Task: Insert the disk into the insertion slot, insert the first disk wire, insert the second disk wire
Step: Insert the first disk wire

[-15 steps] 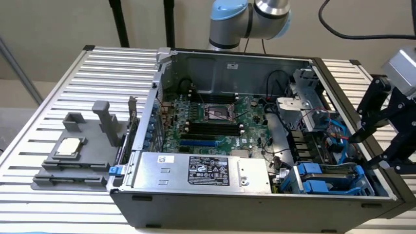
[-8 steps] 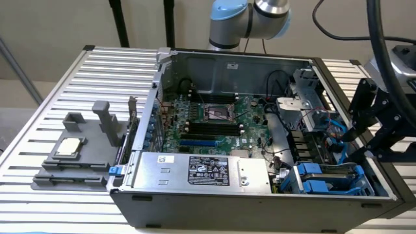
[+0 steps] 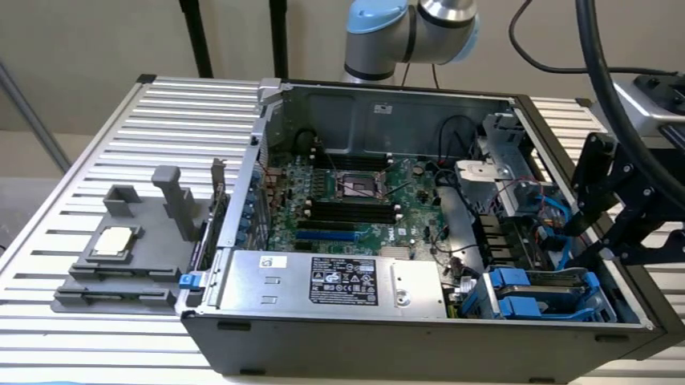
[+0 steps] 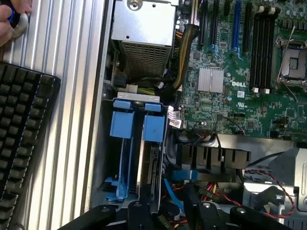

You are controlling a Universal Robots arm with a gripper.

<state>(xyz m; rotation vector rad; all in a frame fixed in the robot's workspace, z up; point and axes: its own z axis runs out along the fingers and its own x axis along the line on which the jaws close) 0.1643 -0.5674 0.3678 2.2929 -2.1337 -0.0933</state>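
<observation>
The disk (image 4: 149, 175) stands on edge in the insertion slot of the grey drive cage (image 4: 136, 99), with its silver side showing between blue rails. Its bright blue carrier tab (image 4: 154, 128) sits beside the blue tab (image 4: 122, 123) of the neighbouring bay. My gripper (image 4: 170, 214) hovers just above the disk's connector end, half open, its fingers either side of a thin blue data cable (image 4: 173, 191). A bundle of red, yellow and black power wires (image 4: 211, 189) lies close by. In the exterior view, the gripper (image 3: 586, 233) hangs over the drive cage (image 3: 541, 297) at the case's front right corner.
The silver power-supply box (image 3: 332, 281) lies next to the cage, and the green motherboard (image 3: 354, 200) lies behind it. A grey fixture block (image 3: 123, 257) sits on the slatted table at the exterior view's left. A black keyboard (image 4: 21, 143) and a person's hand (image 4: 12, 19) are beside the case.
</observation>
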